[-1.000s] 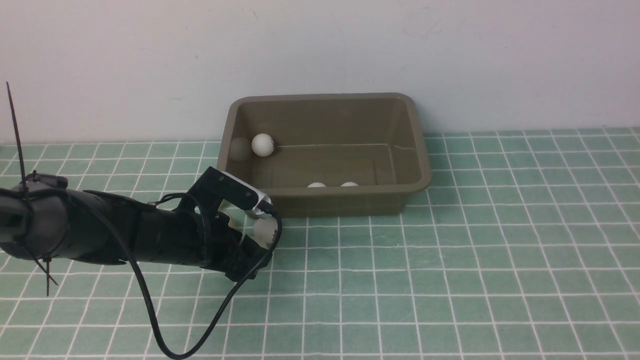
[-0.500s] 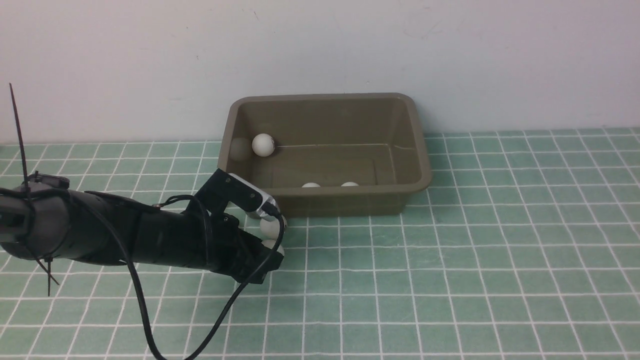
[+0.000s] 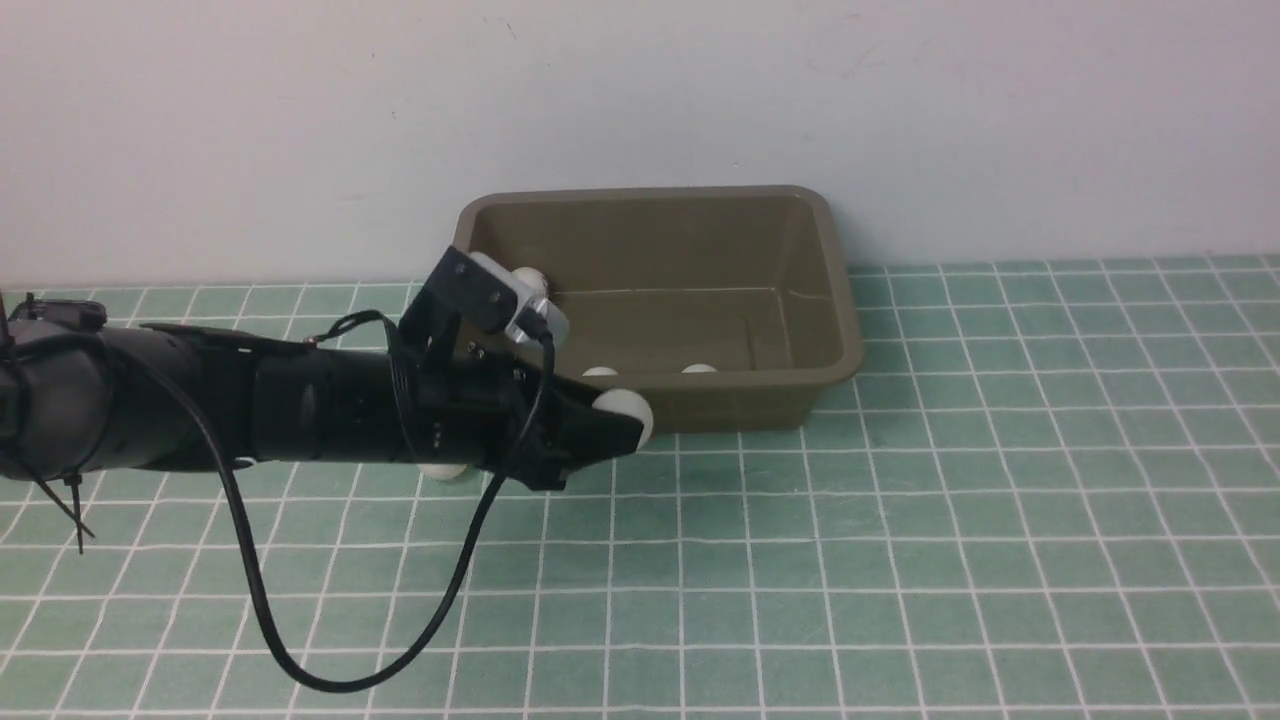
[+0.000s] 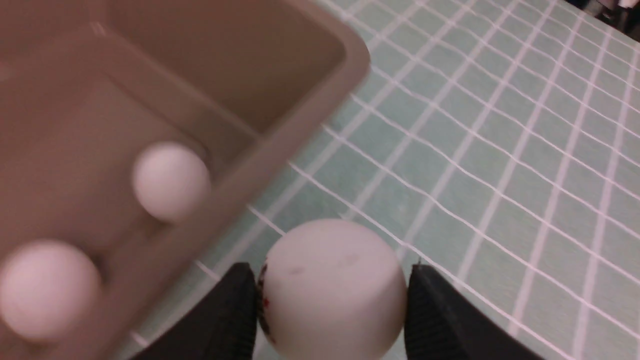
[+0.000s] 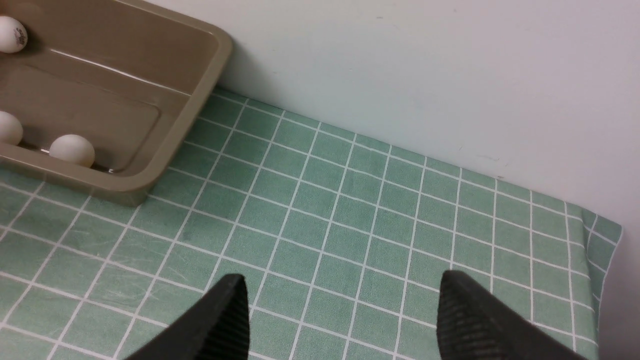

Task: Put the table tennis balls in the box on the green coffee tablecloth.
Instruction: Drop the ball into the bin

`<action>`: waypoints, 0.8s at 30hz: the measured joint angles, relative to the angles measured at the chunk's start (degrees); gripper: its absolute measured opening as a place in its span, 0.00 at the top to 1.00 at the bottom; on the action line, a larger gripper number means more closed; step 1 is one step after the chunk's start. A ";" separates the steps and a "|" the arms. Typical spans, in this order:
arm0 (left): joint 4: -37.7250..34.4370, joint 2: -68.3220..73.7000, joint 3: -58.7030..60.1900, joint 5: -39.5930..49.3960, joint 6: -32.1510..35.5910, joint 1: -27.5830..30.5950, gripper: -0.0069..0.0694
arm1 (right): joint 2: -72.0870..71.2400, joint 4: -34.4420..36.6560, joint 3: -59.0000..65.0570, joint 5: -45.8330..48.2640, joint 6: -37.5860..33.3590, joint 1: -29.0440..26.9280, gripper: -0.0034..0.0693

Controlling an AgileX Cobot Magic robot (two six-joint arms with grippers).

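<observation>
**Black arm, white ball, right at the edge of the tub**

Black and chunky, the left arm (image 3: pixel 300 410) lay stretched almost level over the green tablecloth (image 3: pixel 900 520). It reached in from the robot's left toward the near side of the box (image 3: pixel 840 330). Its wrist camera (image 3: pixel 490 295) stuck up in front of the box's left end, and a cable (image 3: pixel 300 640) sagged in a loop down to the cloth. The left gripper (image 3: pixel 622 418) was clamped on one table tennis ball (image 4: pixel 332 285), with both fingers (image 4: pixel 230 315) pressed against its sides. The ball sat about level with the near rim, on the outside, not over the inside yet. The right gripper (image 5: pixel 340 320) only showed in its own camera. Its prongs were spread wide with nothing between them, over the cloth and well apart from the box.

The held ball looked matte white, with a faint scuff and a bit of dark and red print next to one finger. The box was an olive-brown plastic tub with rounded corners and a flared rim, parked on the cloth against the pale wall (image 3: pixel 640 100).

Five balls were in sight:
- one was in the grip;
- three were in the box: a logo ball (image 5: pixel 11 34) at the far left corner and a near-wall pair (image 5: pixel 72 149);
- one loose ball (image 3: pixel 445 470) sat on the cloth, peeking out from under the arm.

There was one box and one cloth.
</observation>
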 joint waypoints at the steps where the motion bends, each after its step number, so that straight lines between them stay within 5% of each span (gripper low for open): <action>1: -0.86 0.00 -0.64 -0.44 1.37 0.00 0.46 | 0.00 0.00 0.00 0.00 0.00 0.00 0.32; 15: -2.77 6.14 -12.59 -15.85 21.04 0.00 0.46 | 0.00 2.35 0.00 0.42 0.00 0.00 0.32; 20: -2.77 10.01 -14.84 -17.84 20.93 0.00 0.43 | 0.00 4.21 0.00 2.40 0.00 0.00 0.32; 24: -2.77 9.05 -14.86 -20.50 16.74 0.00 0.30 | 0.00 4.46 0.00 2.80 0.00 0.00 0.32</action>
